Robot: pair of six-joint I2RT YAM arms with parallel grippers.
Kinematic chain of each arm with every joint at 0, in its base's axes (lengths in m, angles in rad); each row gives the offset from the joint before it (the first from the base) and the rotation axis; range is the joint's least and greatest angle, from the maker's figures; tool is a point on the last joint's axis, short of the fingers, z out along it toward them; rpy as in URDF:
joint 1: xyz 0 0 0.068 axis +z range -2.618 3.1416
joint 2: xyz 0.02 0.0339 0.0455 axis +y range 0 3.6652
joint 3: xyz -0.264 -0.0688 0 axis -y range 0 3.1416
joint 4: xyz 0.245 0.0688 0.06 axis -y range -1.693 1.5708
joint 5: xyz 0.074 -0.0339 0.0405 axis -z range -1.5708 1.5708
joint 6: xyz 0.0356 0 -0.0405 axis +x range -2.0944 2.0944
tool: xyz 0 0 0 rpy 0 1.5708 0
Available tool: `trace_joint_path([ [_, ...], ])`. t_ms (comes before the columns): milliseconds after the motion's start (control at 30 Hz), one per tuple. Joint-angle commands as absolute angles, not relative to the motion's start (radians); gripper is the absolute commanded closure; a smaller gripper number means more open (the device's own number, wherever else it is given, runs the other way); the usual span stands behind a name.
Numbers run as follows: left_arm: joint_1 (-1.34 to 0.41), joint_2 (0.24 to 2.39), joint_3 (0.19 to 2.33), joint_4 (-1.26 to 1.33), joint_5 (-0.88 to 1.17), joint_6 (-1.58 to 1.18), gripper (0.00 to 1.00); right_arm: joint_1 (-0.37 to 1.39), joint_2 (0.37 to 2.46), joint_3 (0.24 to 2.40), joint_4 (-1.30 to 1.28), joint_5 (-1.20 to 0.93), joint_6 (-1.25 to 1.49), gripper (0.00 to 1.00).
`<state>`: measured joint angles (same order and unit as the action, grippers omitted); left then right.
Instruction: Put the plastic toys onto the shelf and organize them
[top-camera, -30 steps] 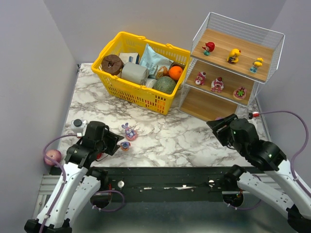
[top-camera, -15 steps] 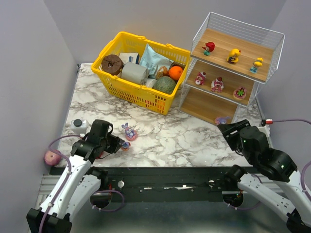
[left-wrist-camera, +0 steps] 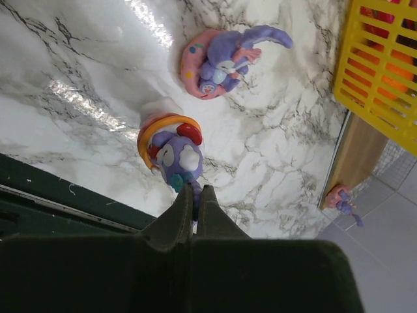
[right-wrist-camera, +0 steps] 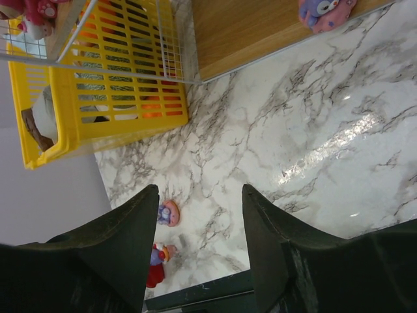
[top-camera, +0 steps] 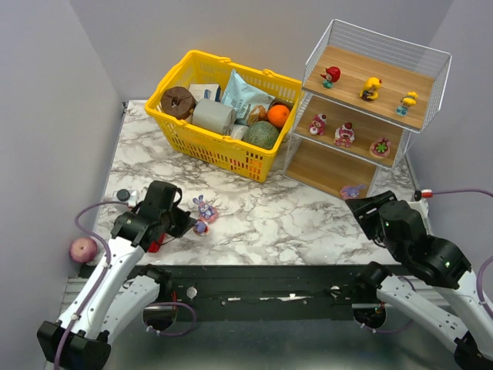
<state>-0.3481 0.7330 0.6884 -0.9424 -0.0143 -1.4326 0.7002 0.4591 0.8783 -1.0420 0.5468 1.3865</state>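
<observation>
My left gripper is shut on the thin top of a small purple figurine with an orange band, low over the marble table. A purple bunny on a pink base lies just beyond it. The shelf carries three toys on its top board, three red-pink ones on the middle board and a purple bunny on the bottom board. My right gripper hangs open and empty in front of the shelf.
The yellow basket full of groceries stands at the back, left of the shelf. A white bottle and a red object sit by my left arm. A pink ball lies off the table's left corner.
The left gripper moved in on the small purple figurine and shut on it. The right arm drew back from the shelf, leaving the purple bunny on the bottom board.
</observation>
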Motion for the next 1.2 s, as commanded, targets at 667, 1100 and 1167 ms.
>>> trace_joint_path([
  [667,-0.827,1.437,1.322,-0.672,-0.302,-1.531,1.00,0.704,0.531,0.985,-1.063,0.575,1.310,0.39],
  [1100,-0.914,1.816,1.693,-0.706,-0.466,-1.744,1.00,0.704,0.491,1.098,-1.186,0.591,1.253,0.39],
  [1167,-0.928,1.862,1.729,-0.718,-0.477,-1.755,1.00,0.704,0.480,1.107,-1.201,0.587,1.243,0.39],
])
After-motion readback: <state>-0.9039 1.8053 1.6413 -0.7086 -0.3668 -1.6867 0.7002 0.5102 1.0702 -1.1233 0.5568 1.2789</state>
